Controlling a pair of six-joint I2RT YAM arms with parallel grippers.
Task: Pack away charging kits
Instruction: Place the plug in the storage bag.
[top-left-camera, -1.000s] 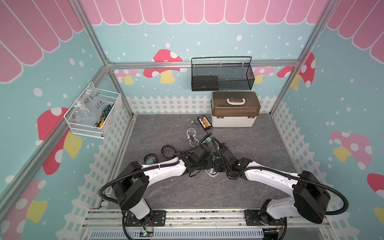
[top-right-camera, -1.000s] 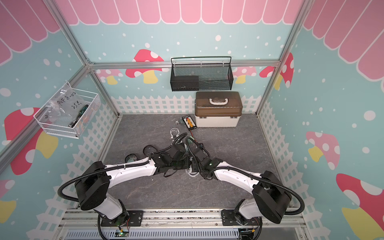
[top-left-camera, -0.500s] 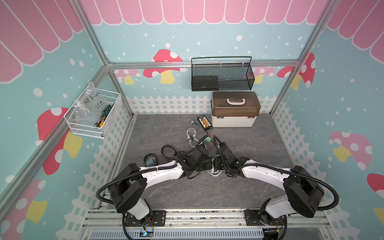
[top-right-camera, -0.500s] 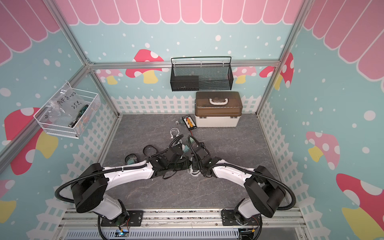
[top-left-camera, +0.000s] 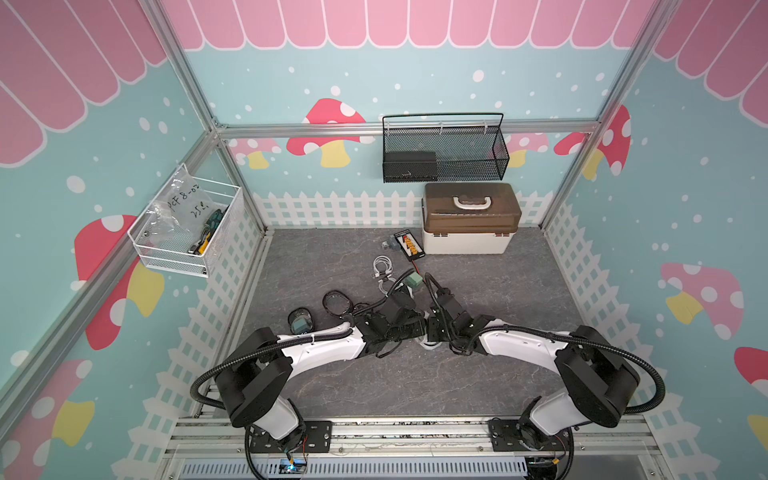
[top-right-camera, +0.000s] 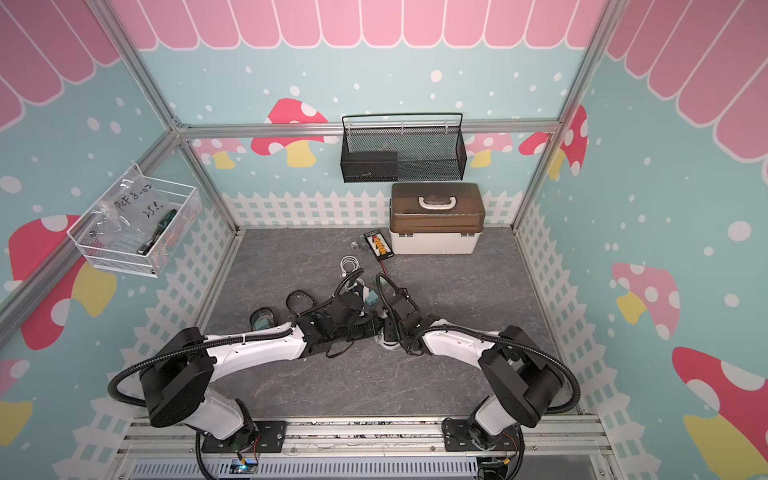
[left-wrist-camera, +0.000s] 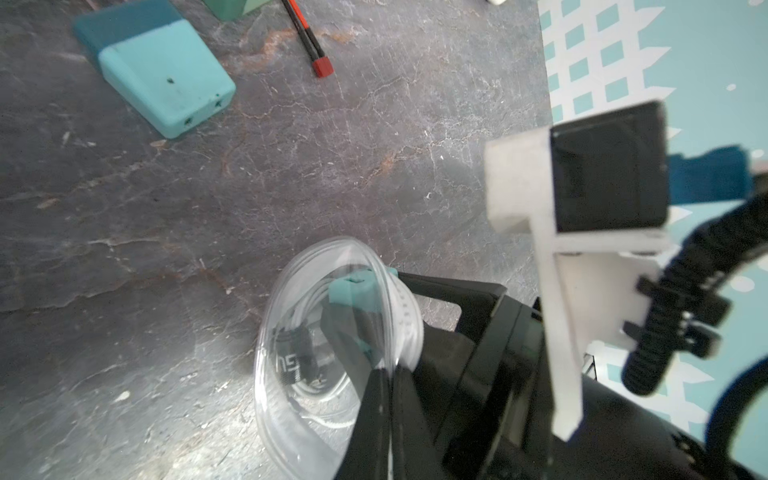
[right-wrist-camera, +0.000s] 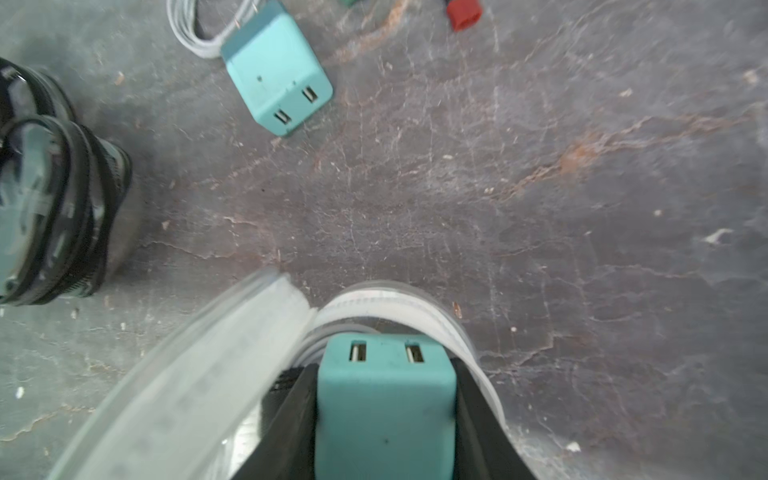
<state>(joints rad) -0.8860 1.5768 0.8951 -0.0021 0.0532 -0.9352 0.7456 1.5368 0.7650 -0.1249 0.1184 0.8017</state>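
- The held adapter (right-wrist-camera: 386, 415), a teal cube with two USB ports facing outward, sits near the middle of the mat, where the two arms meet in both top views.
- The right gripper (right-wrist-camera: 384, 370) pinches this adapter between its black jaws, one on each flat side.
- The adapter is inside the open mouth of a clear pouch (left-wrist-camera: 316, 415), ringed by the pouch's white zip rim. A white cable (left-wrist-camera: 311, 386) lies coiled within.
- The left gripper (left-wrist-camera: 388, 374) has its jaws pressed together on the pouch's rim, holding the mouth up off the mat.
- A loose adapter (right-wrist-camera: 276, 79) lies flat on the mat just beyond, touching a white cable coil (right-wrist-camera: 195, 37).
- Two black-zipped pouches (top-left-camera: 337, 302) lie near each other beside the left arm, one with teal showing through it.
- Further back, a black board (top-left-camera: 409, 244) with orange connectors lies just beside the white box (top-left-camera: 469, 241) with a brown lid, which is shut.
- A black mesh basket (top-left-camera: 444, 149) hangs on the back wall above the box.
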